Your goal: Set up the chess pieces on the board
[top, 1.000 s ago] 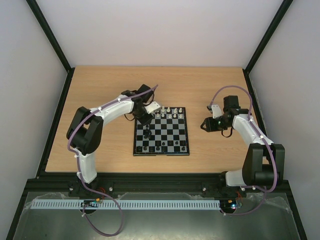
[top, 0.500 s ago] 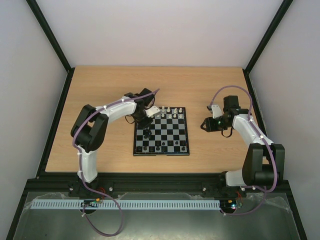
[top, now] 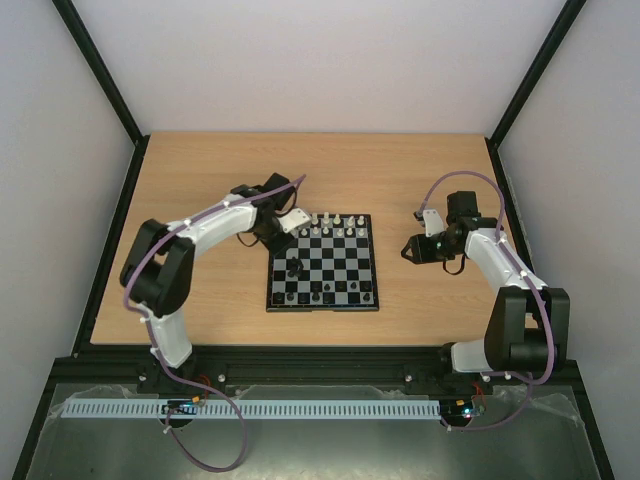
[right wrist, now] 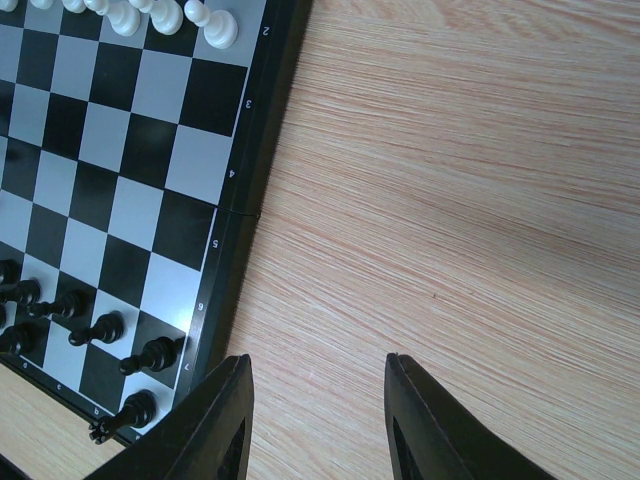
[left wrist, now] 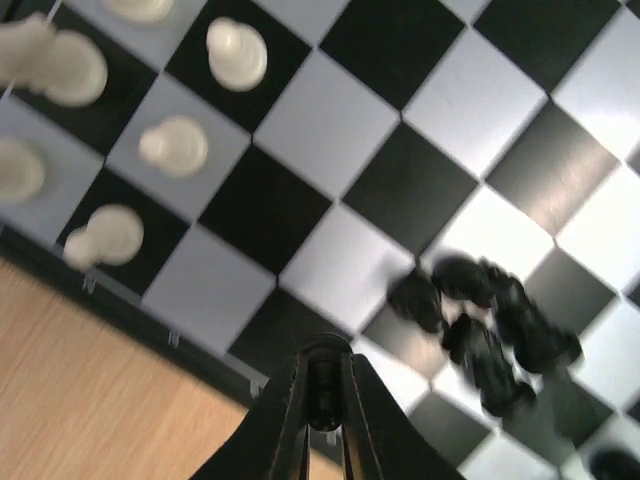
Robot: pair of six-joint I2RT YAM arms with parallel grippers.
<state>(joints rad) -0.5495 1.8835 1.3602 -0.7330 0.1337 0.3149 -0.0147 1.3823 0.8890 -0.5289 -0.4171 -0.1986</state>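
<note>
Since a second ago, the left arm is seen swung out to the left, and the left gripper (left wrist: 325, 352) is drawn from part-open to closed. Its fingers are pressed together over the left rim of the board (top: 340, 266); whether anything is pinched cannot be told. The board is laid on the table (top: 200, 180), between the two arms. On it, white pieces (top: 335, 226) are ranged along the far rows and black pieces (top: 322, 295) along the near edge, while a knot of black pieces (left wrist: 485, 325) is heaped on squares near the left side. The right gripper (right wrist: 318, 368) is held just right of the board over bare wood, jaws apart, nothing between them.
</note>
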